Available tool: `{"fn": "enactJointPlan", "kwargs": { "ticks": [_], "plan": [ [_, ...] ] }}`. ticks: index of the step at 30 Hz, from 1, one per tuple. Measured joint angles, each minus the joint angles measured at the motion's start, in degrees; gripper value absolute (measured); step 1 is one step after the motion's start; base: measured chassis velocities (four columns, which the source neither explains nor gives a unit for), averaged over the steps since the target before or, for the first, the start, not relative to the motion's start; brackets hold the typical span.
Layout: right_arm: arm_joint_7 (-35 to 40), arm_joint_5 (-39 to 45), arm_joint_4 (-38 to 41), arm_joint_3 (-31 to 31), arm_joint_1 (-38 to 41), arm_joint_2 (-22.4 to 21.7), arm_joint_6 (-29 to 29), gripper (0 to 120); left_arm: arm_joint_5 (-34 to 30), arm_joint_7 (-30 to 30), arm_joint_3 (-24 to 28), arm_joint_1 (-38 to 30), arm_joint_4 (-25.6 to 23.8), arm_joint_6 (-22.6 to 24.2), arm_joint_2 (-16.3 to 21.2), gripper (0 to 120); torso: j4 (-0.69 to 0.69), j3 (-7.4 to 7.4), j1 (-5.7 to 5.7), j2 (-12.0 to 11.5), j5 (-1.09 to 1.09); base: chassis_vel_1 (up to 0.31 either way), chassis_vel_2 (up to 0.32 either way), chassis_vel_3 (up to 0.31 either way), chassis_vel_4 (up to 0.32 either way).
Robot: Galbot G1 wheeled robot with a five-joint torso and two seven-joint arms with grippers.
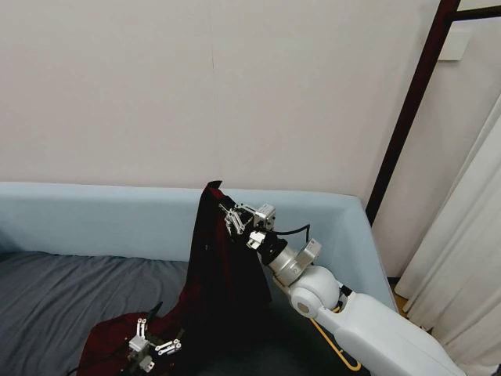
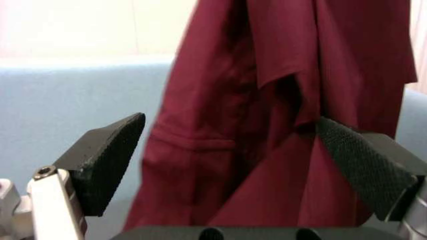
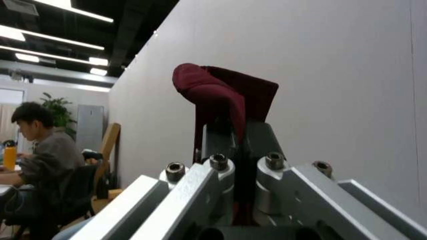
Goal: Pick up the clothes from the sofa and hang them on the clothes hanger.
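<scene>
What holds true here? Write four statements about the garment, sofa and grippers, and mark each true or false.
1. The right gripper is shut on the dark red garment. True.
2. The garment lies flat on the sofa. False: its top is held up, and its lower end trails on the seat.
3. The left gripper has its fingers open. True.
4. The sofa is green. False: it has a light blue back and a grey seat.

Blank wall — curtain alongside.
</scene>
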Motion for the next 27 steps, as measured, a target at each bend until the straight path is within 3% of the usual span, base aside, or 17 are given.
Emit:
{"fn": "enactJointPlan", "kwargs": {
  "ticks": [12, 27],
  "plan": [
    [0.12, -0.01, 0.63, 0.34, -0.68, -0.64, -0.07, 0, 0.6, -4.06, 2.84, 0.11, -1.62, -0.94, -1.33, 95, 0.0, 0.0, 0.0, 0.0, 0.0, 0.0, 0.0, 0.0, 0.0],
    [0.21, 0.02, 0.66, 0.7, -0.62, -1.1, -0.06, 0, 0.43, -3.81, 4.11, 0.1, -0.76, -1.68, -1.92, 39, 0.01, 0.0, 0.0, 0.0, 0.0, 0.0, 0.0, 0.0, 0.0]
  ]
}}
